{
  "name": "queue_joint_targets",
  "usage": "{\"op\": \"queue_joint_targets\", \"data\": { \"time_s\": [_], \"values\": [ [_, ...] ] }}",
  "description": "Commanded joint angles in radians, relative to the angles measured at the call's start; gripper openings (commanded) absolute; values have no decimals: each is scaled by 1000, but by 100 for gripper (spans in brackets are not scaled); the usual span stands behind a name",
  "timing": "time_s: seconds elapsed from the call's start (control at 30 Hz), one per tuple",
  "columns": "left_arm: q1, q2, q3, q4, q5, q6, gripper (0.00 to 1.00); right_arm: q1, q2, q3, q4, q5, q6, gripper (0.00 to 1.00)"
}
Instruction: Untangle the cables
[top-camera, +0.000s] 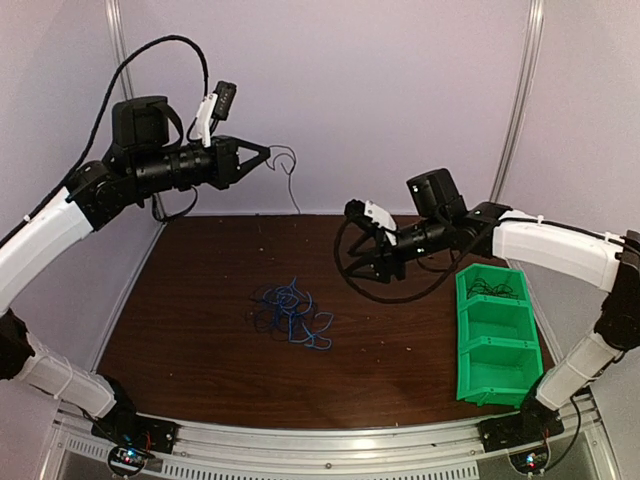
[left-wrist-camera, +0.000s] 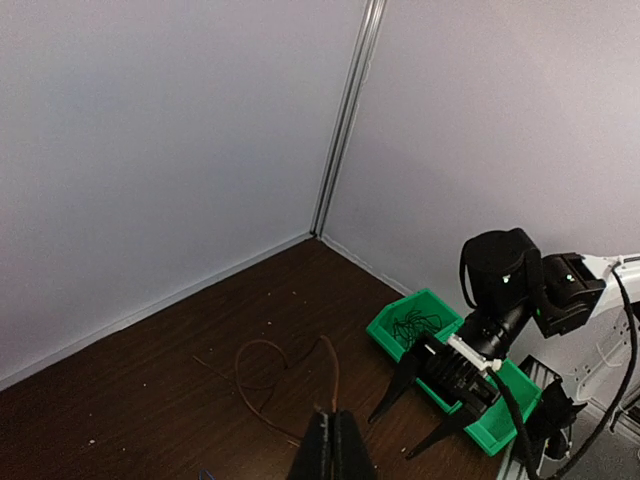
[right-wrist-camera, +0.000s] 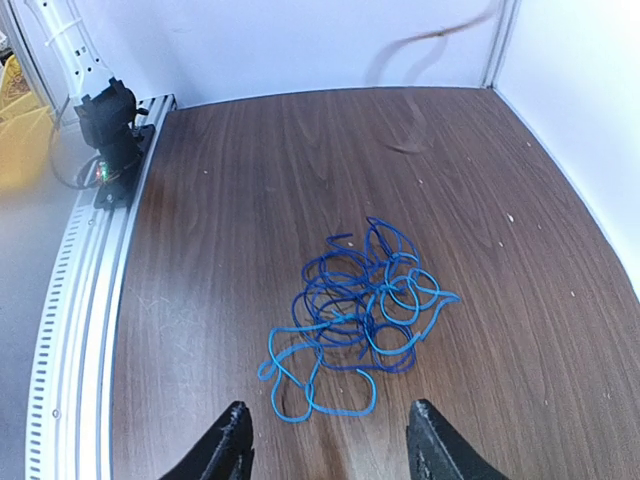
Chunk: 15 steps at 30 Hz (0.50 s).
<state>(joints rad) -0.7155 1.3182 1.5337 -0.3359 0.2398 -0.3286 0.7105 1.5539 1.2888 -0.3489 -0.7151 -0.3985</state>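
A fist-sized tangle of blue cables (top-camera: 290, 314) lies on the brown table near its middle; the right wrist view shows the tangle (right-wrist-camera: 365, 305) just ahead of my right gripper. My left gripper (top-camera: 267, 153) is raised high at the back left and shut on one thin dark cable (top-camera: 288, 172), which hangs from its tips. In the left wrist view that cable (left-wrist-camera: 262, 372) curls in a loop beyond the closed left gripper (left-wrist-camera: 334, 416). My right gripper (top-camera: 352, 250) hovers above the table right of the tangle. The right gripper (right-wrist-camera: 335, 445) stands open with nothing between its fingers.
A green bin (top-camera: 467, 330) with three compartments stands at the right edge of the table. Its far compartment holds thin black cables (top-camera: 495, 288). White walls close off the back and sides. A metal rail (right-wrist-camera: 85, 270) runs along the near edge.
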Motion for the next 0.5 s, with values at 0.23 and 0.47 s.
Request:
{"op": "queue_joint_targets", "data": {
  "time_s": [0.23,0.47],
  "values": [
    [-21,48,-154,205,118,-57,0,-150,-154,-1,-74,16,65,54],
    [-53,103,-186,273,148,-84,0,-149,-129,170,-79,-31,121,58]
  ]
}}
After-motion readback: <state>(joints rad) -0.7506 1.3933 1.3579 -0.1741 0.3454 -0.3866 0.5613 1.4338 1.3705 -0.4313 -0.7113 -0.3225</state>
